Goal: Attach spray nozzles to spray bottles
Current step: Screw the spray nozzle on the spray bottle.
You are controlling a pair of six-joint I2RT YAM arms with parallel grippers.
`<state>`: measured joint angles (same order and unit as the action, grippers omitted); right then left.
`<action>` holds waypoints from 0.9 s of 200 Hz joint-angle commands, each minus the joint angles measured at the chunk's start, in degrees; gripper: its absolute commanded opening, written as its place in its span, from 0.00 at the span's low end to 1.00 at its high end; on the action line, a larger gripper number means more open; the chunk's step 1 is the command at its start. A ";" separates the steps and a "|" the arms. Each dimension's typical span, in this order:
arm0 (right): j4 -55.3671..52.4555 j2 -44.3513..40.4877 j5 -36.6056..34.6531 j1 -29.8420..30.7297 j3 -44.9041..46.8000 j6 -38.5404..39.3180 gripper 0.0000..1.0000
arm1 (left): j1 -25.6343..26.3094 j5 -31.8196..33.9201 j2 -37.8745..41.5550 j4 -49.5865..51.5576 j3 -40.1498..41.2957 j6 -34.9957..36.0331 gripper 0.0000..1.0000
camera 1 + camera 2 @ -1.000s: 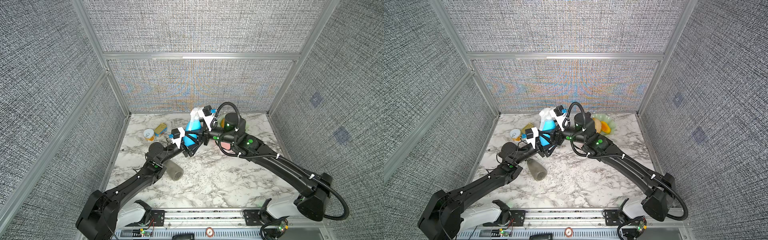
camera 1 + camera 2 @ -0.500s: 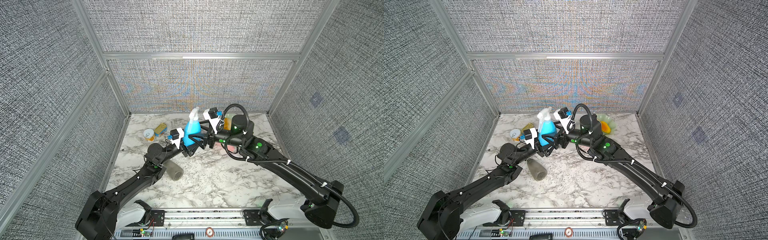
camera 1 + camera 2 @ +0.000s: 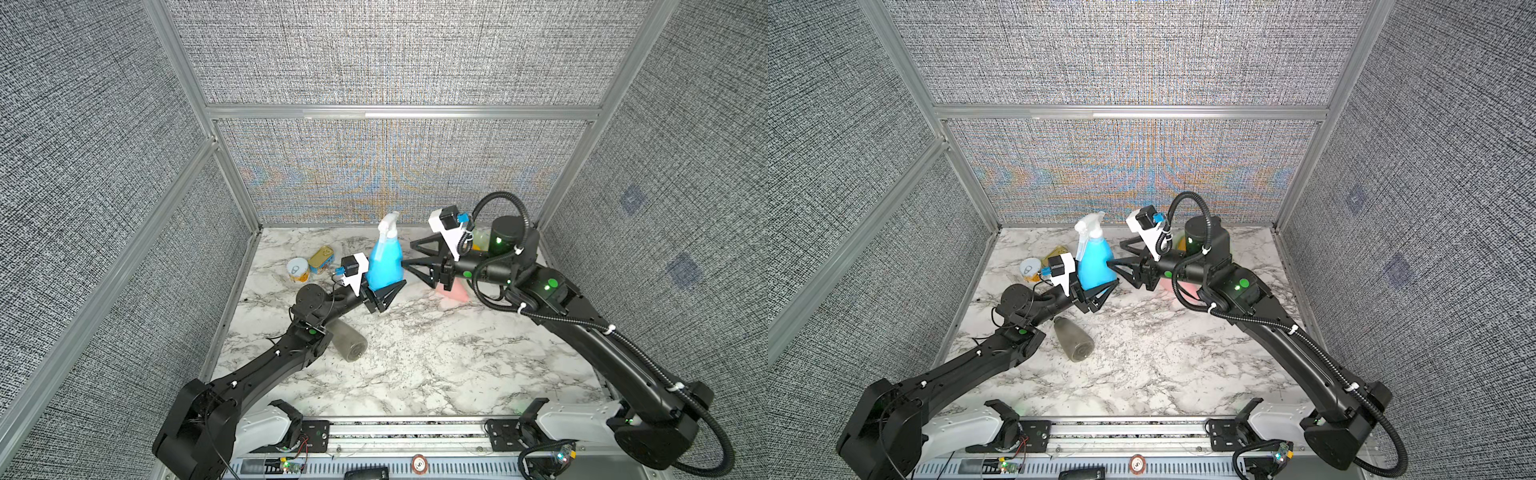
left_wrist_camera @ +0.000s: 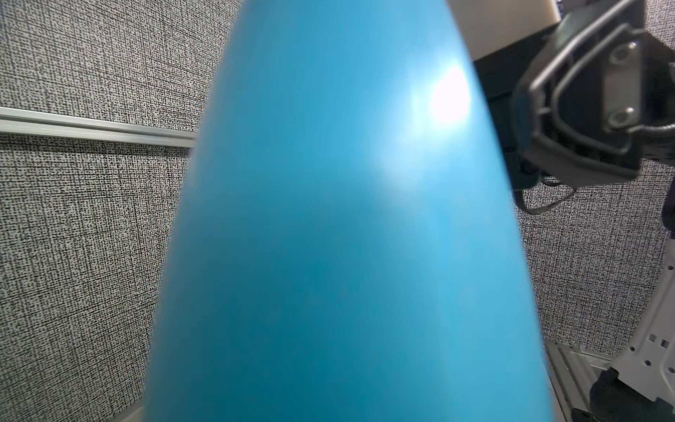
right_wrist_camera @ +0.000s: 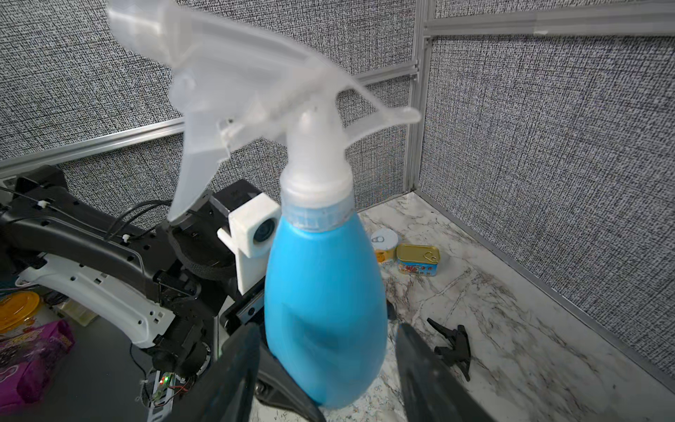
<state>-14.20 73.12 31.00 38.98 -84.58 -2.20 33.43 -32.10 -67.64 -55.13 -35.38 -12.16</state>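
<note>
Your left gripper (image 3: 388, 296) is clamped low on the blue bottle (image 3: 384, 264), which stands upright with the white nozzle (image 3: 388, 222) on its neck. Your right gripper (image 3: 409, 255) sits just beside it, jaws spread and empty. The nozzle's above them, so reach up.

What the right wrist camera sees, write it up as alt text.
A blue spray bottle wearing a translucent white spray nozzle is upright, close up, between the blurred fingers of the open right gripper. Behind it are the left arm and, on the marble table, two tin cans and a loose black spray nozzle.
</note>
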 commanded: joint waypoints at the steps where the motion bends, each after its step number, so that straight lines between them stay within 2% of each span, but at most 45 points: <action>1: -1.43 1.82 6.56 -0.99 -3.42 1.18 0.62 | -0.11 -1.72 -0.25 -1.03 -0.42 -0.93 0.72; 54: -0.04 7.59 10.79 -1.64 -10.50 -0.86 0.62 | -0.12 -1.92 -0.05 -0.59 -0.57 -0.69 0.72; 108: 3.30 9.49 12.53 -1.69 -11.34 -3.90 0.62 | -0.12 -2.00 0.05 -0.24 -0.76 -0.55 0.72; 159: 5.71 10.74 14.03 -1.49 -11.91 -6.33 0.53 | -0.12 -1.92 0.23 0.28 -0.89 -0.21 0.72; 180: 6.15 11.02 14.26 -1.37 -11.67 -6.65 0.52 | -0.10 -1.92 0.11 0.29 -0.97 -0.12 0.72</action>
<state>-10.66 83.94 43.81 37.45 -96.16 -7.62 33.39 -33.23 -67.70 -54.28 -35.88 -12.58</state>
